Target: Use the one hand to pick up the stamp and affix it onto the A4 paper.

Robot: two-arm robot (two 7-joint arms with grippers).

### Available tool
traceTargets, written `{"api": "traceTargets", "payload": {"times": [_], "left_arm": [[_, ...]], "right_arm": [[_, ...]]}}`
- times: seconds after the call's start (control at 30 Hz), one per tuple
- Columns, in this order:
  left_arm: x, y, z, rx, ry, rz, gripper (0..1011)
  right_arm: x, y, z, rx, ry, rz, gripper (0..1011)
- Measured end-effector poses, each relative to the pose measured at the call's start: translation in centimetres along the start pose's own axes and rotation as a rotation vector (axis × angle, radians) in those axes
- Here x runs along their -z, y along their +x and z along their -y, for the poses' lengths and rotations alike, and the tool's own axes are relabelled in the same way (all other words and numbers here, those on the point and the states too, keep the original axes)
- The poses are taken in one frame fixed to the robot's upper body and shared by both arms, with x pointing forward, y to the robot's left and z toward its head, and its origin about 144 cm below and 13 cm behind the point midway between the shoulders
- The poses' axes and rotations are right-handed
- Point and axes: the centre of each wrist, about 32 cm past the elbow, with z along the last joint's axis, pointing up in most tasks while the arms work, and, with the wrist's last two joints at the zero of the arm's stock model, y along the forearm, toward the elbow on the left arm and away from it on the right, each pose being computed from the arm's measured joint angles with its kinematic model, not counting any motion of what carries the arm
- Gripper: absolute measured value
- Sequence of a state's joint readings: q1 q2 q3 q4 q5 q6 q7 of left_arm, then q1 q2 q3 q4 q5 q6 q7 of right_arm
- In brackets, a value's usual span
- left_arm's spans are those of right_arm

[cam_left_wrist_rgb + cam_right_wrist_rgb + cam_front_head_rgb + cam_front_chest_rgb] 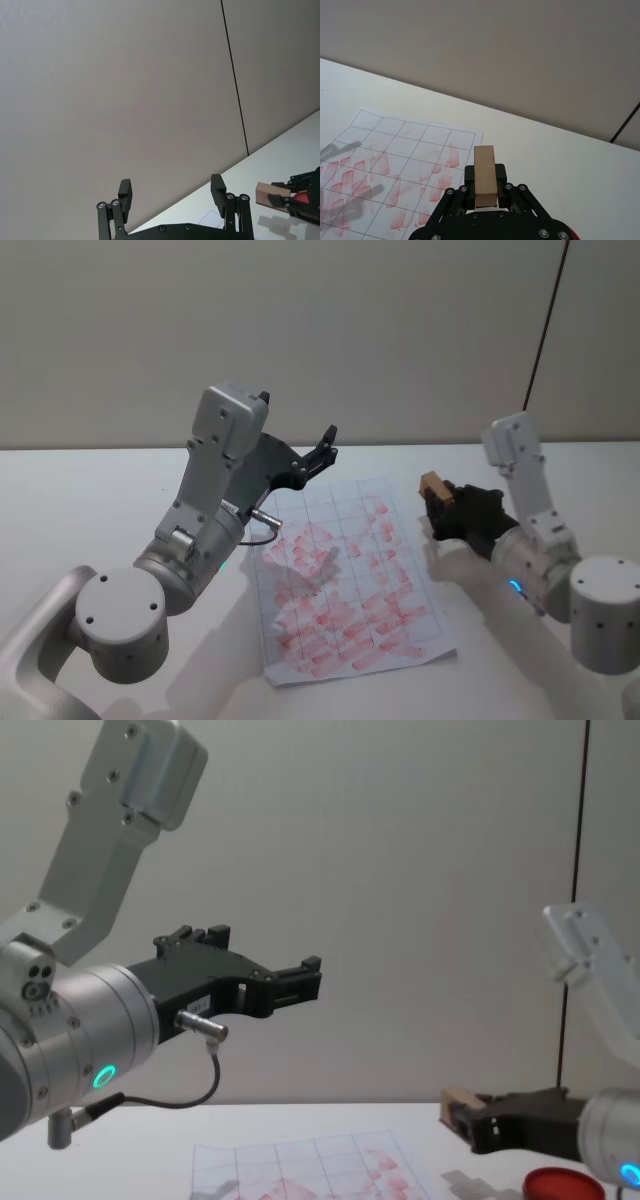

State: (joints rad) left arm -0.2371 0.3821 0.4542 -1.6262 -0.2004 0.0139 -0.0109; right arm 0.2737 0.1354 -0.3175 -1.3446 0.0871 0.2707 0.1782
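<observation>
Evidently your right gripper (441, 503), centre right, clenched the stamp (434, 484) by its sides, a seemingly light, stiff block; the left gripper (326, 444) hung released, upper centre.

My arms (205, 510) are silver-grey, their rounded joints (120, 630) dotted with dark screws (150, 605) — left pincer (327, 445) and right pincer (441, 502) both black. A thin dark cable (190, 1096) loops lower left in the chest frame, beside a teal light (103, 1075).
</observation>
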Motion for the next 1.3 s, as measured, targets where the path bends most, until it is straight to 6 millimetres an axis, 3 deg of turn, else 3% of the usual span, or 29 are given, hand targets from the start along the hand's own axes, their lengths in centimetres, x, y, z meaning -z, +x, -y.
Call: {"api": "traceTargets", "payload": {"times": [0.6, 1.3], "left_arm": [[0.0, 0.0, 0.0, 0.0, 0.0, 0.0, 1001], [0.0, 0.0, 0.0, 0.0, 0.0, 0.0, 1001]], "right_arm": [[0.4, -2.3, -2.9, -0.053, -0.052, 0.012, 220], [1.5, -3.2, -4.9, -0.05, -0.111, 0.021, 219]]}}
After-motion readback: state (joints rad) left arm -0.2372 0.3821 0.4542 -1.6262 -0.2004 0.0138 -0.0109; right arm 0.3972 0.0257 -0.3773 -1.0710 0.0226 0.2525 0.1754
